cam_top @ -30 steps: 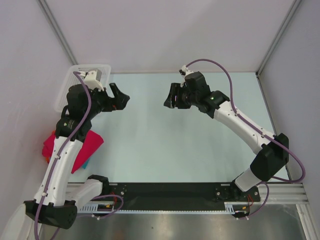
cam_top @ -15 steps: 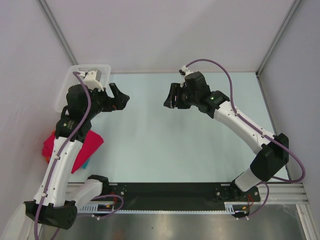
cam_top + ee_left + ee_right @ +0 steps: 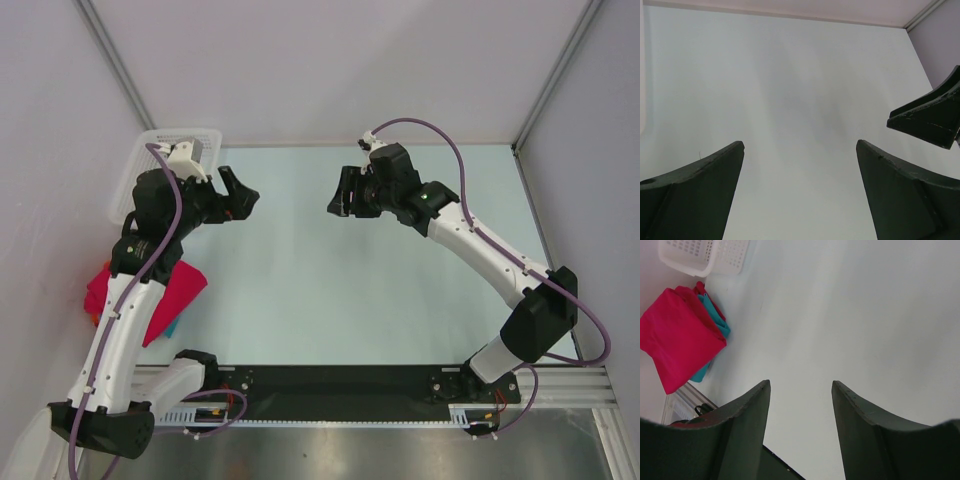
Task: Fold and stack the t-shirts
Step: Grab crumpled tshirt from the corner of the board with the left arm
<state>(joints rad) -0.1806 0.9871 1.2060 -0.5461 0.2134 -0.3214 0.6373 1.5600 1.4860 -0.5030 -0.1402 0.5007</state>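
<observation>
Left gripper [image 3: 240,196]: jaws apart, nothing between them, hanging above bare table [image 3: 400,300]. Right gripper [image 3: 338,195]: jaws likewise apart and empty, facing the left one across a gap; one of its fingers shows at the right edge of the left wrist view. Nothing lies under either tool. The shirts sit well away from both, back toward the left arm's base and partly under its forearm. The crimson-pink shirt [image 3: 680,340] lies loose and rumpled on top, with the teal shirt [image 3: 721,326] beneath it, poking out along one side and at a corner. The basket [image 3: 205,140] stands beyond the left gripper, at the far-left corner. Judgement: folding looks not yet begun and the shirts lie in a loose heap, so what remains is folding and stacking. To do it well, lift the left forearm clear before swinging so the cable does not drag the top layer. If squaring the stack once made, nudge from the side with jaws together. Count: grippers two; crimson-pink shirt one; teal shirt one; orange shirt not clearly made out, perhaps a sliver at the pile's edge; basket one.
</observation>
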